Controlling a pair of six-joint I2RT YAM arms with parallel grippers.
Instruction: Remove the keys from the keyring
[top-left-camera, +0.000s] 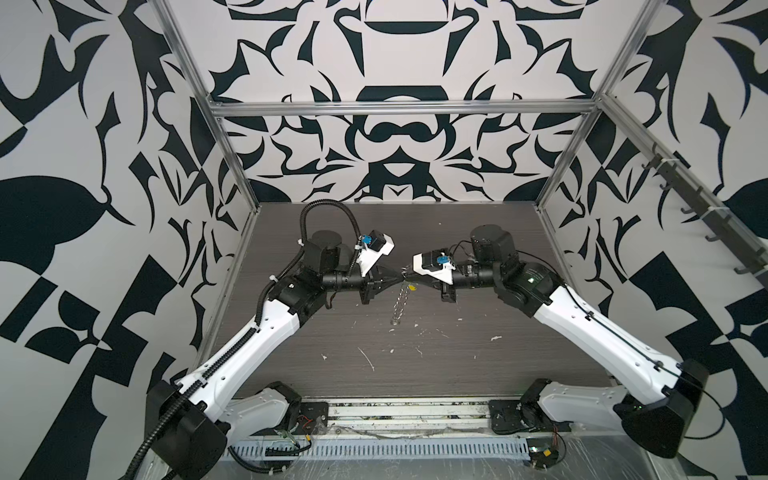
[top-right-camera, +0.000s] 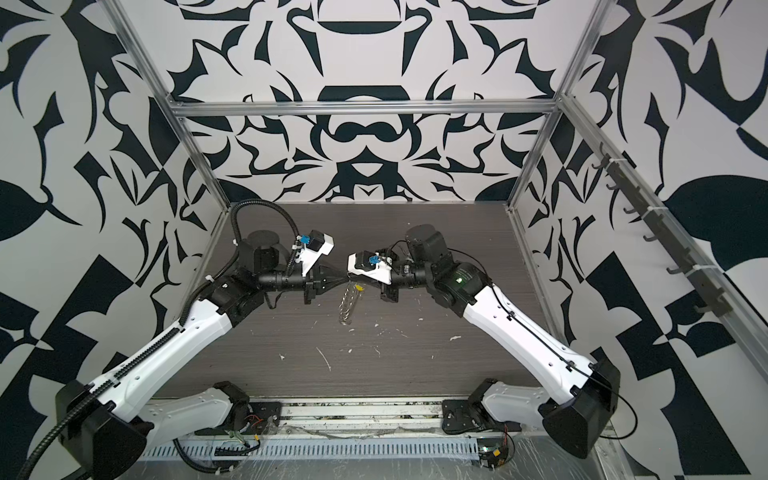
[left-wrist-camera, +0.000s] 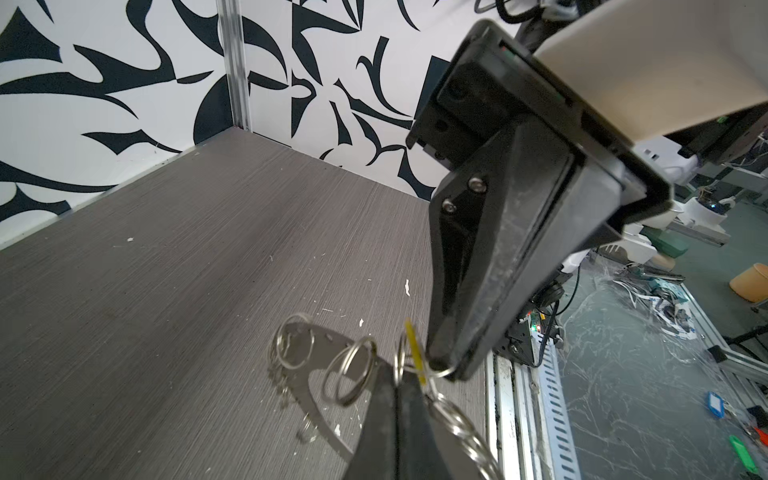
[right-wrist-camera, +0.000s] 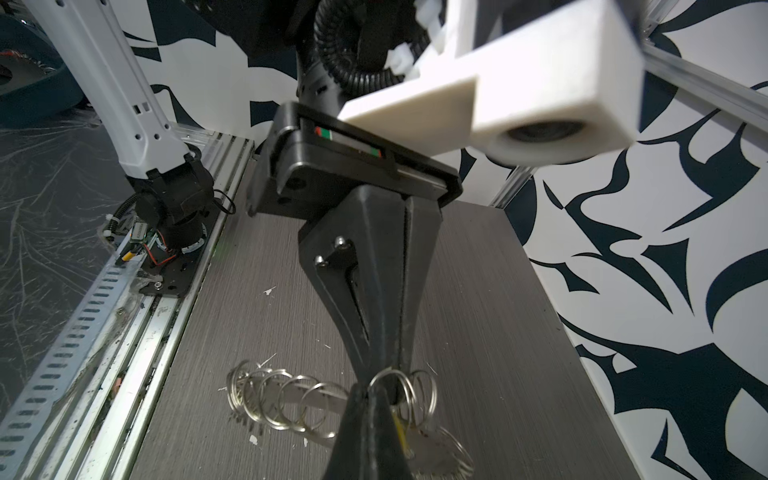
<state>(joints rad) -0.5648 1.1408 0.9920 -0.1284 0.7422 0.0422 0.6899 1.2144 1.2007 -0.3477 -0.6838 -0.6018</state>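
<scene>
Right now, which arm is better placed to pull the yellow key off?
Likely the right arm: the right gripper is shut on a loop beside the key, while the left gripper is shut on the keyring, steadying it.

Left fingers (right-wrist-camera: 374, 291), right fingers (left-wrist-camera: 498, 249) — clamped, tips meeting.

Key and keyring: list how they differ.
The key has a yellow head; the keyring is bare grey metal. The key is small and slim; the keyring is far larger, a flat perforated disc hung with wire loops. They hang together in one bunch.
</scene>
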